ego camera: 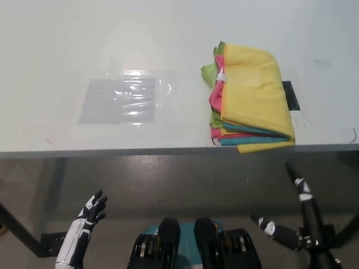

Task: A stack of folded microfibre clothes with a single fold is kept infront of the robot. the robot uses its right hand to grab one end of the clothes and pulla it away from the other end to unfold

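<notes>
You have a pale grey table (67,33) filling the upper half of the view, its front edge running straight across the middle. Below that edge you see the darker floor and a table leg at the lower left.

On the table's right side, close to the front edge, sits the stack of folded cloths (249,101). A yellow cloth (252,84) lies on top and covers most of the pile; beneath it you can pick out edges of green, pink and teal layers along the left and near sides. The bottom yellow corner reaches the table's front edge.

To the left of the stack, well apart from it, a clear plastic sheet (123,100) lies flat on the table, glinting under the light. Just behind the stack's right side a small black patch (290,95) shows on the surface.

Your right hand (297,213) hangs below the table edge at the lower right — fingers spread, holding nothing, not touching the stack. Your left hand (91,210) rests low at the lower left, likewise open with fingers apart.
</notes>
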